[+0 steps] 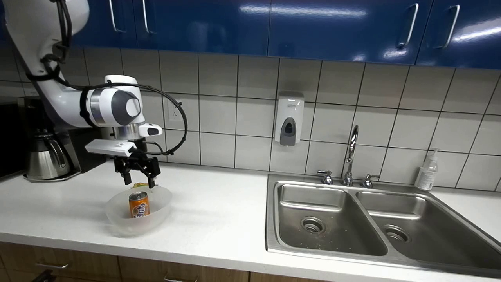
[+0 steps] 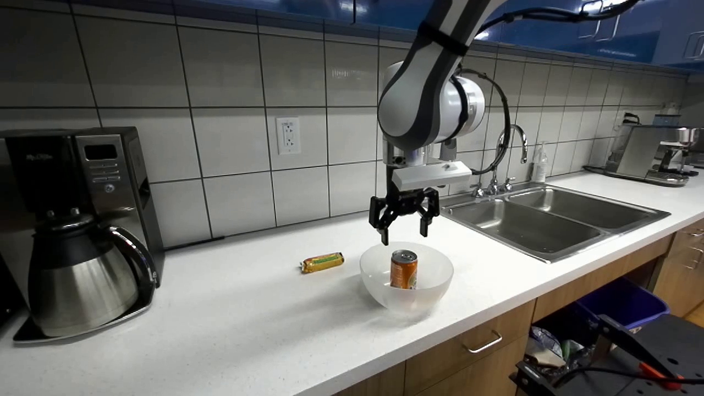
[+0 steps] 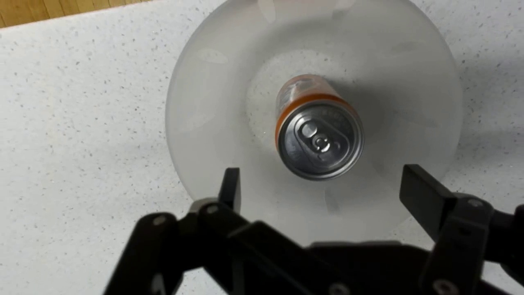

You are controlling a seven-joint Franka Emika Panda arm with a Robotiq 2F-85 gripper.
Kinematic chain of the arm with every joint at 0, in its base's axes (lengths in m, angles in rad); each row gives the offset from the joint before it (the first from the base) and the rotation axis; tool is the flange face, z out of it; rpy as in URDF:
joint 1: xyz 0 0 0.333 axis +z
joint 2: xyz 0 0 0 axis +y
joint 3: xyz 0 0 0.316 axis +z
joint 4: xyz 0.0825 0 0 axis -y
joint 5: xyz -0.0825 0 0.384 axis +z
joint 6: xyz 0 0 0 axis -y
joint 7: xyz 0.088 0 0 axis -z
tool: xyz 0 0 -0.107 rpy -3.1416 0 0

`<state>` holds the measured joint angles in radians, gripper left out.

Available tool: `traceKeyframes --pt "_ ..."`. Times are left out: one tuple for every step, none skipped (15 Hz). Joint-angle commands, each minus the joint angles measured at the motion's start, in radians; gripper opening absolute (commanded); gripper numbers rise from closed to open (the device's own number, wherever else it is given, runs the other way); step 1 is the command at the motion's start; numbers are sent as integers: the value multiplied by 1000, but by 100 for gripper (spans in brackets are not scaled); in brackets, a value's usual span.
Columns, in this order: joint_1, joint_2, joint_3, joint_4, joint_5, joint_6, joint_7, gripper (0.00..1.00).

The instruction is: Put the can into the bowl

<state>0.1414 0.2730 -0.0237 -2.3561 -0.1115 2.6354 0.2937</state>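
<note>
The orange can with a silver top stands upright inside the bowl; it shows in both exterior views (image 1: 139, 204) (image 2: 404, 270) and in the wrist view (image 3: 320, 139). The wide translucent bowl (image 1: 131, 227) sits on the white counter, and it also shows in an exterior view (image 2: 378, 280) and in the wrist view (image 3: 208, 110). My black gripper (image 1: 139, 181) is above the bowl and the can, apart from both. Its fingers are spread with nothing between them, as seen in an exterior view (image 2: 405, 236) and in the wrist view (image 3: 322, 184).
A yellow wrapped bar (image 2: 322, 262) lies on the counter behind the bowl. A coffee maker with a steel carafe (image 2: 85, 275) stands at one end. A double steel sink (image 1: 330, 219) with a faucet (image 1: 351, 156) is on the other side. A tiled wall (image 2: 231, 143) runs behind.
</note>
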Motion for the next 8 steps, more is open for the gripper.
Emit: traceKeyframes --pt "-7 -100 13 -90 29 -16 11 100" --pt "-9 -116 17 -108 41 -18 9 100" --pt "-10 -129 19 -121 48 -21 8 100" --pt "-9 -59 11 -66 24 -2 2 100" --pt "-11 -72 14 -81 30 -2 2 100" --pt "-12 -82 15 -91 31 -2 2 100" --pt "-12 -89 16 -97 31 -2 2 100" --pt "-12 -92 16 -100 32 -2 2 100"
